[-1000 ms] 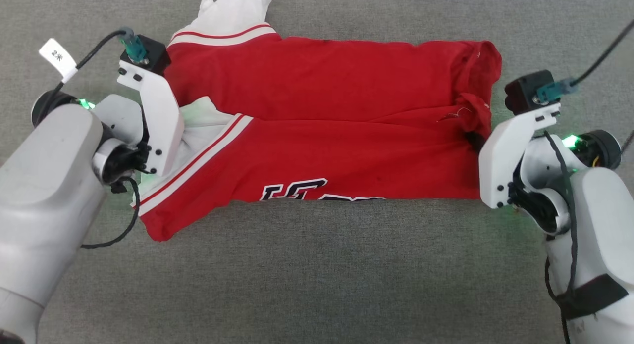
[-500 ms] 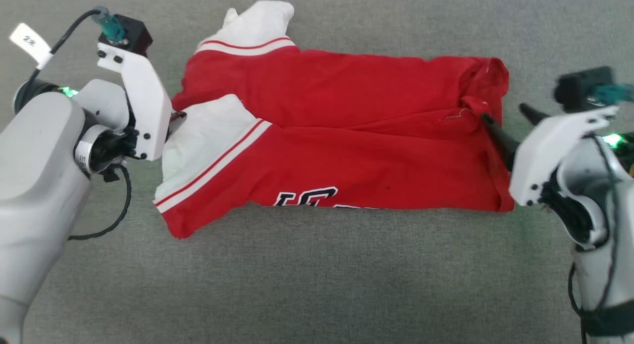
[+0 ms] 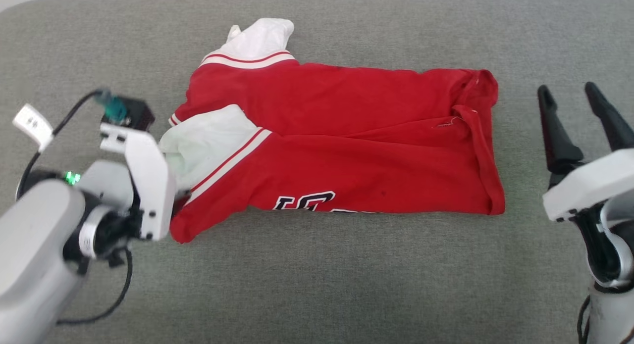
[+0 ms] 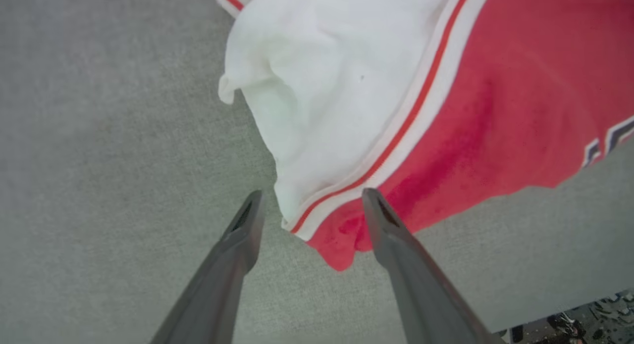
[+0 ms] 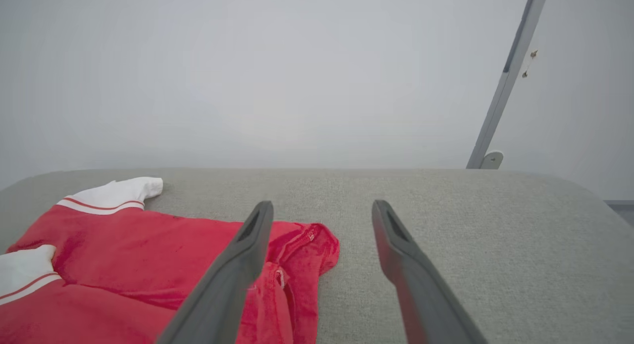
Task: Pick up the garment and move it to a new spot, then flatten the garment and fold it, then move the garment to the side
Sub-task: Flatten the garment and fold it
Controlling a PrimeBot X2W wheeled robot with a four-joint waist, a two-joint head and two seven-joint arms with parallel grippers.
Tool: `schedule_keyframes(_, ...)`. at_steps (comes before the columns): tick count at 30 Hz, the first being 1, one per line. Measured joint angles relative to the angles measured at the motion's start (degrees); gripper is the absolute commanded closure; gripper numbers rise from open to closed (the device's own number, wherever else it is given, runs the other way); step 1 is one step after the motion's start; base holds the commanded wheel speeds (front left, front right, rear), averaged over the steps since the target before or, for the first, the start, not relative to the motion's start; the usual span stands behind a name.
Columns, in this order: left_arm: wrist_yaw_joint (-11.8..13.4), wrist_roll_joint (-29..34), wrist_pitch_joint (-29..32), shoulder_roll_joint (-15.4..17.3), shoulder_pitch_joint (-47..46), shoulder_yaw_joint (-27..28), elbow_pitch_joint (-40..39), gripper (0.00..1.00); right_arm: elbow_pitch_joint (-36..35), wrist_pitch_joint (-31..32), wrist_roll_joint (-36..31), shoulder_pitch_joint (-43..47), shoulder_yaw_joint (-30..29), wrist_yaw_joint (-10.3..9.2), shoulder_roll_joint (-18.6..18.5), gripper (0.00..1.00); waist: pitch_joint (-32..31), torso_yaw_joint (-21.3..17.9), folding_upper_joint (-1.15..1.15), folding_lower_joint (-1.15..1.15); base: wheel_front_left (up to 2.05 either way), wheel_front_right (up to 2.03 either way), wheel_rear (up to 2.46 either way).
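Note:
The garment (image 3: 346, 141), a red shirt, lies folded lengthwise on the grey surface, with part of its black lettering (image 3: 304, 201) showing at the near edge. One white sleeve (image 3: 257, 37) points away at the far left. The other sleeve (image 3: 208, 141) lies folded over the left end. My left gripper (image 4: 312, 195) is open at the garment's near-left corner, with the striped trim (image 4: 396, 136) and the red corner between its fingers. My right gripper (image 3: 567, 91) is open and clear of the garment's right edge, fingers pointing away. In the right wrist view the garment (image 5: 148, 265) lies low at the left.
The grey padded surface (image 3: 317, 284) stretches wide around the garment, and its far edge curves at the top left. A pale wall and a slanted metal post (image 5: 505, 81) stand behind it. Beyond the near edge, some clutter (image 4: 569, 324) shows below.
The right gripper has let go of the garment's right end, drawn off to the right and opened. The left gripper has left the white sleeve and moved to the near-left corner. The camera has shifted.

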Motion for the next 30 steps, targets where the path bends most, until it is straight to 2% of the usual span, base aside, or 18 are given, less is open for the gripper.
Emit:
schedule_keyframes(4, 4.0, -1.4, 0.4, 2.4, 5.2, 0.8, -4.9, 0.00, -1.9, -3.2, -0.8, 1.9, -1.7, 0.00, 1.2, 0.00, 0.2, -1.1, 0.00, 0.00, 0.00, 0.00, 0.00)
schedule_keyframes(8, 6.6, -2.1, -0.1, 3.9, 8.6, 1.7, -6.6, 0.00, -2.9, -4.4, -0.7, 3.8, -2.6, 0.00, 2.0, 0.00, 0.6, -2.3, 0.00, 0.00, 0.00, 0.00, 0.00)
schedule_keyframes(11, 7.4, -2.9, -1.2, 4.3, 10.2, 2.5, -5.5, 0.00, -3.2, -3.8, 0.1, 5.3, -2.7, 0.00, 2.2, 0.00, 0.8, -3.2, 0.00, 0.00, 0.00, 0.00, 0.00)
schedule_keyframes(14, 7.2, -4.0, -3.0, 3.5, 11.0, 3.4, -2.9, 0.00, -3.1, -2.1, 1.0, 6.7, -2.3, 0.00, 2.4, 0.00, 1.1, -3.9, 0.00, 0.00, 0.00, 0.00, 0.00)
schedule_keyframes(17, 5.5, -4.7, -4.2, 2.2, 11.0, 3.7, 0.9, 0.00, -2.0, 2.3, 3.2, 9.1, -1.3, 0.00, 2.4, 0.00, 1.3, -4.4, 0.00, 0.00, 0.00, 0.00, 0.00)
schedule_keyframes(18, 5.1, -5.0, -4.1, 1.8, 10.8, 3.6, 2.0, 0.75, -1.9, 3.3, 3.7, 9.8, -1.1, 0.00, 2.5, 0.00, 1.2, -4.5, 0.00, 0.00, 0.00, 0.00, 0.00)
schedule_keyframes(19, 4.2, -5.1, -4.2, 1.6, 10.6, 3.6, 2.9, 0.75, -1.7, 5.0, 3.7, 10.1, -0.7, 0.00, 2.5, 0.00, 1.2, -4.5, 0.00, 0.00, 0.00, 0.00, 0.00)
schedule_keyframes(20, 3.7, -5.4, -4.2, 1.3, 10.5, 3.7, 3.6, 1.00, -1.6, 6.8, 3.6, 10.3, 0.0, 0.00, 2.5, 0.00, 1.2, -4.5, 0.00, 0.00, 0.00, 0.00, 0.00)
schedule_keyframes(24, 2.0, -5.6, -4.5, -0.1, 9.2, 3.3, 5.7, 1.00, -1.2, 11.8, 3.2, 10.7, 1.6, 0.00, 2.6, 0.00, 1.3, -4.1, 0.00, 0.00, 0.00, 0.00, 0.00)
schedule_keyframes(30, 0.7, -5.5, -4.5, -1.6, 7.4, 2.2, 7.1, 1.00, 1.1, 19.5, 1.9, 9.1, 3.0, 0.00, 2.6, 0.00, 1.7, -2.7, 0.00, 0.00, 0.00, 0.00, 0.00)
